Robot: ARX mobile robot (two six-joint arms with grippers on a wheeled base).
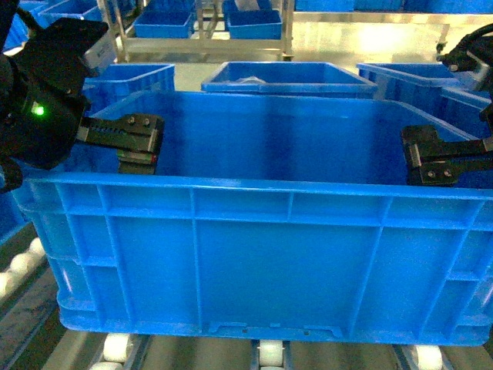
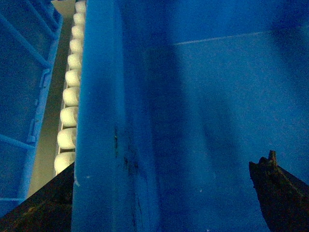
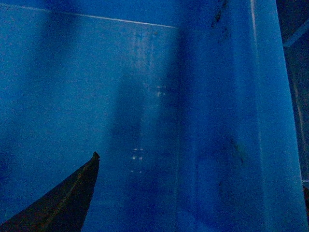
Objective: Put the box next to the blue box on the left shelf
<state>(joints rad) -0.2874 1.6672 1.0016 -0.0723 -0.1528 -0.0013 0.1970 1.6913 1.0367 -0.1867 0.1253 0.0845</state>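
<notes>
Black arms, green indicator light, black blocky left end effector (image 1: pixel 139 142), screws

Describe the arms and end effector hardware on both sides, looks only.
Both arms are matte black. The left arm is bulky, with a rounded housing carrying a lit green LED and a grey panel on top. The left end effector is a black blocky unit with visible screw heads and a small red mark. The right end effector is similar: black, angular. No cables clearly visible.

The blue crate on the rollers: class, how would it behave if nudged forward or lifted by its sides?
The crate would probably glide easily, since it sits on white rollers. Its ribbed walls and thick rim suggest stiffness. It looks empty, so likely light for its size.
</notes>
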